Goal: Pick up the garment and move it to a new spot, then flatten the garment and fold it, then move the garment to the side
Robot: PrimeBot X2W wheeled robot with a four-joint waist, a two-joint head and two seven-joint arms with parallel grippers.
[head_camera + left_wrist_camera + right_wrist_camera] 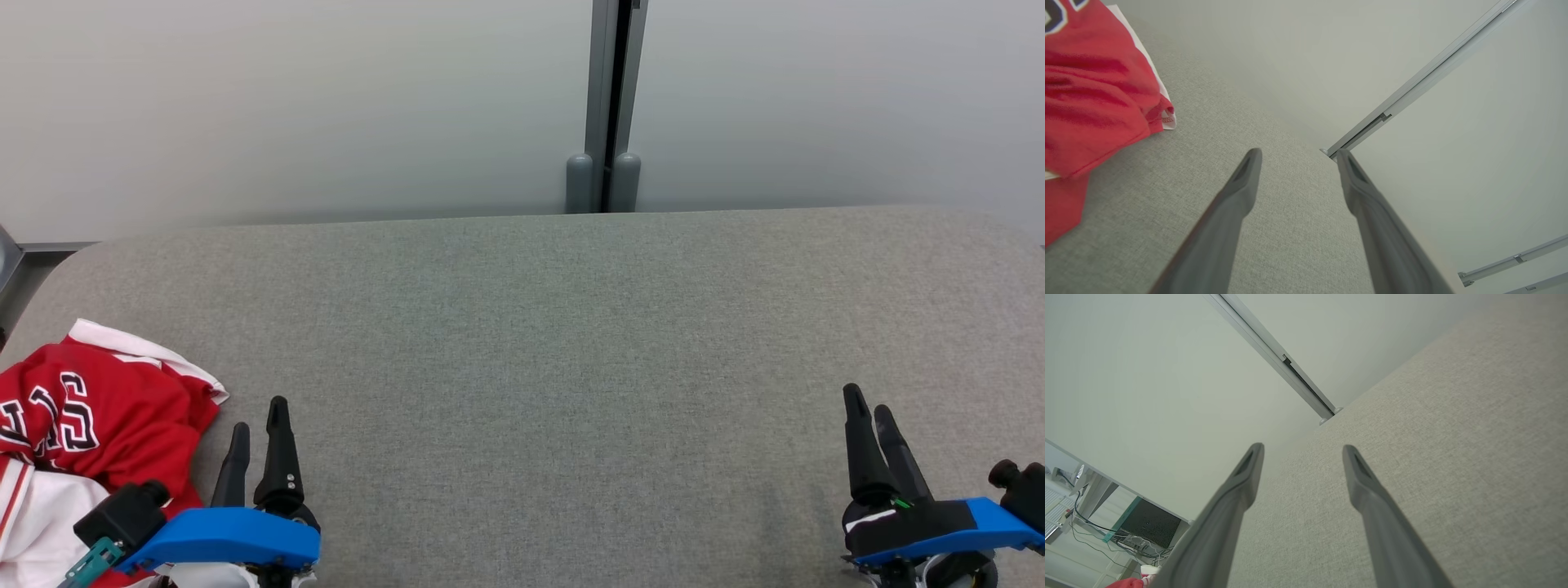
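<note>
A red and white garment (90, 416) with black and white lettering lies crumpled at the near left corner of the grey fabric table (539, 343). In the left wrist view the garment (1094, 94) fills the upper left. My left gripper (260, 415) hovers just right of the garment, open, nothing between its fingers (1241, 183). My right gripper (867, 402) stands at the near right, far from the garment, open and empty over bare fabric; its fingers (1359, 477) are spread. A red scrap of the garment (1126, 583) peeks in at the right wrist view's bottom left.
A pale wall with a grey vertical rail (611, 106) runs behind the table's far edge. The table's left corner is rounded, with a grey frame (24, 261) beyond it. A desk and cables (1094, 522) stand off to the side.
</note>
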